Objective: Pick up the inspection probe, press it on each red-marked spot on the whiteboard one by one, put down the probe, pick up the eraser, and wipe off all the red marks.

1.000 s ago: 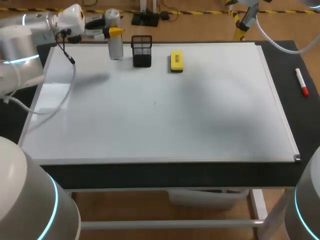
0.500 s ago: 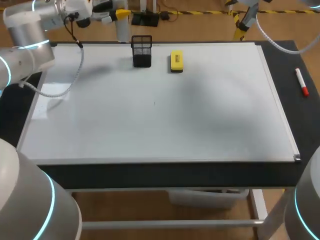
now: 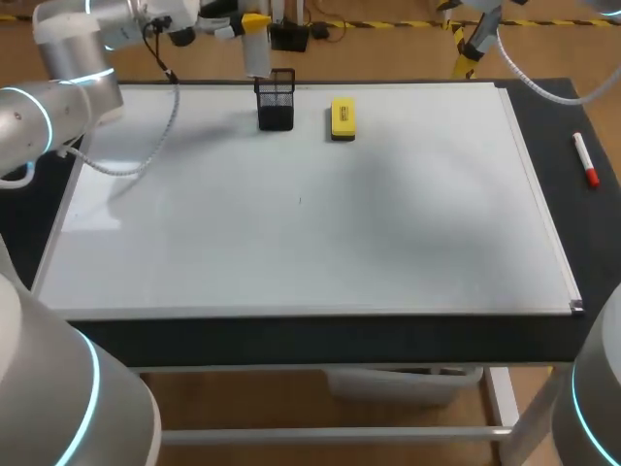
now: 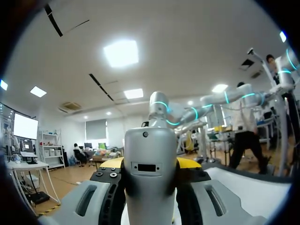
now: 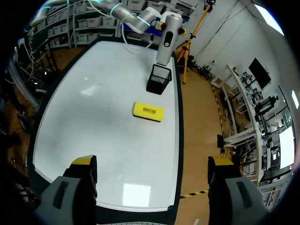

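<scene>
My left gripper (image 3: 247,21) is shut on the silver inspection probe (image 3: 256,50), which hangs upright just above the black mesh holder (image 3: 276,99) at the whiteboard's back edge. In the left wrist view the probe (image 4: 150,183) fills the space between the yellow-tipped fingers (image 4: 111,163). The yellow eraser (image 3: 343,117) lies flat on the whiteboard (image 3: 310,243), right of the holder. I see no red marks on the board. My right gripper (image 5: 152,161) is open and empty, high over the board, with the eraser (image 5: 148,111), holder (image 5: 159,78) and probe (image 5: 165,40) ahead of it.
A red marker (image 3: 585,158) lies on the black table strip right of the whiteboard. A tiny dark speck (image 3: 300,201) sits near the board's middle. My left arm (image 3: 68,58) comes in over the board's back left corner.
My left arm has carried the probe to the right and toward the back edge, from left of the holder to above it. The right gripper, eraser and holder have not moved.
</scene>
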